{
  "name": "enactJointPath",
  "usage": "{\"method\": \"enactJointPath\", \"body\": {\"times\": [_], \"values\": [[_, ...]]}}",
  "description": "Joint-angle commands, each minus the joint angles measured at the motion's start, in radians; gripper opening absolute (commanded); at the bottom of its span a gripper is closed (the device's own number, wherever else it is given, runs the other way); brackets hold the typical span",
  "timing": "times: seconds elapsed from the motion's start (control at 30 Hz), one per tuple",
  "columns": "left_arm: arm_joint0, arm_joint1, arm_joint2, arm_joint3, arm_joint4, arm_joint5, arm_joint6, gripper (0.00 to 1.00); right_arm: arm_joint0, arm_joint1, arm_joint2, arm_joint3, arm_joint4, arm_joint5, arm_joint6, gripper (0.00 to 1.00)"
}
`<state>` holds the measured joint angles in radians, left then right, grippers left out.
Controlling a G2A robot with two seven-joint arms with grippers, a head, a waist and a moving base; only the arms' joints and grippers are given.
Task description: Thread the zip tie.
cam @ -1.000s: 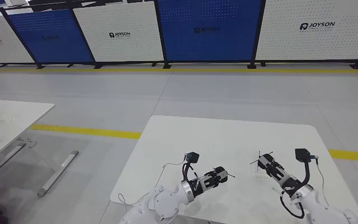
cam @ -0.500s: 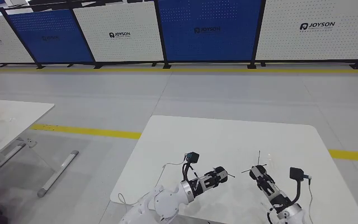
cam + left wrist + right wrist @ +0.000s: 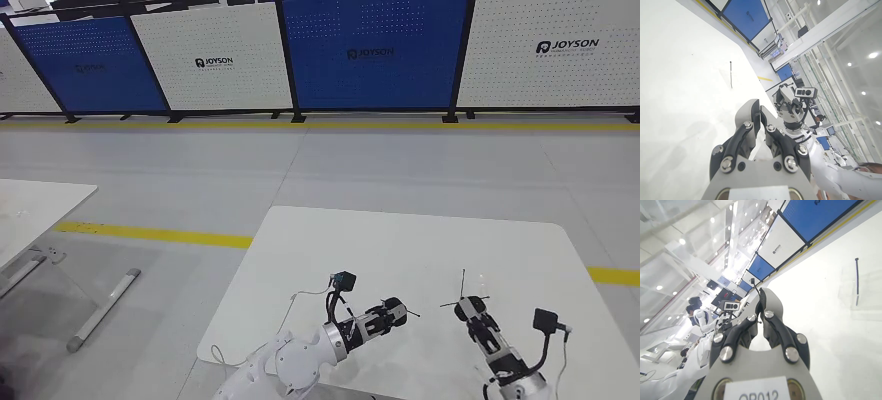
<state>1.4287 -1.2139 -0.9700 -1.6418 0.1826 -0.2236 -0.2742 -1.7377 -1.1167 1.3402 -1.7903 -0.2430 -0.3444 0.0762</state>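
Observation:
My right gripper [image 3: 760, 295] is shut on a black zip tie [image 3: 754, 284] whose square head pokes out past the fingertips. In the top view this gripper [image 3: 468, 306] hovers near the table's front right, with its tie [image 3: 448, 305] pointing toward the other arm. My left gripper [image 3: 760, 109] is shut, and from above a thin black strip [image 3: 412, 314] sticks out of its tip [image 3: 397, 308]. The two grippers are a short gap apart. Another black zip tie [image 3: 463, 281] stands in a clear holder [image 3: 855, 300] just beyond the right gripper.
The white table [image 3: 400, 250] has bare surface behind and to the left of both arms. Its front edge runs close under the grippers. Blue and white panels [image 3: 370, 55] stand across the floor far behind.
The right arm pulled back toward the table's front edge, away from the standing tie, then shifted slightly right. The left arm stayed still.

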Motion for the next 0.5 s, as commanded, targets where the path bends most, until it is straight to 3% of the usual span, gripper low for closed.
{"method": "enactJointPath", "body": {"times": [0.0, 0.23, 0.47], "values": [[0.000, 0.000, 0.000, 0.000, 0.000, 0.000, 0.000, 0.00, -0.015, -0.001, -0.004, -0.006, -0.004, 0.004, -0.014, 0.00], [0.000, 0.000, 0.000, 0.000, 0.000, 0.000, 0.000, 0.00, -0.048, -0.006, -0.058, -0.001, -0.070, 0.004, -0.125, 0.00], [0.000, 0.000, 0.000, 0.000, 0.000, 0.000, 0.000, 0.00, -0.048, -0.006, -0.058, -0.001, -0.070, 0.004, -0.125, 0.00]]}}
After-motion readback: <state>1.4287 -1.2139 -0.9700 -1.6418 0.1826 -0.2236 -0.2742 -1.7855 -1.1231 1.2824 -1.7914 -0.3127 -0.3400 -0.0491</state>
